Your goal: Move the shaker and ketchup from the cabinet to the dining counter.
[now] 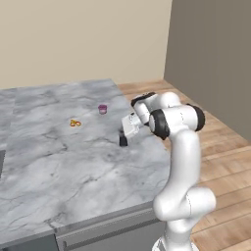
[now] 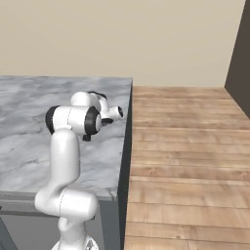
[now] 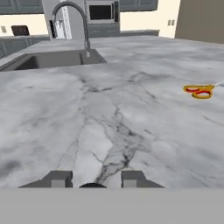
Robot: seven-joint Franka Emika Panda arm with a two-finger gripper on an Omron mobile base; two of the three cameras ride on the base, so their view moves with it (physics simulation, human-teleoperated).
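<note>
marble is stretching out under the arm, the white top of the dining counter (image 1: pixel 59 162). well in from the near edge, toward the right side, the gripper (image 1: pixel 123 138) is pressing down close to the top, with the black shaker (image 1: pixel 123 141) sitting between its fingers (image 3: pixel 59 178); whether they are squeezing it, i cannot tell. so the shaker is reaching the counter, about half the job. farther off, small scissors (image 3: pixel 200 91) and a pink cup (image 1: pixel 102 109) are lying. past them the sink (image 3: pixel 48 59) and faucet (image 3: pixel 72 22) are waiting. the ketchup is probably next.

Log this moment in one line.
end effector: low over dining counter | shaker: between its fingers | grip: unclear | nearby: scissors, pink cup
</note>
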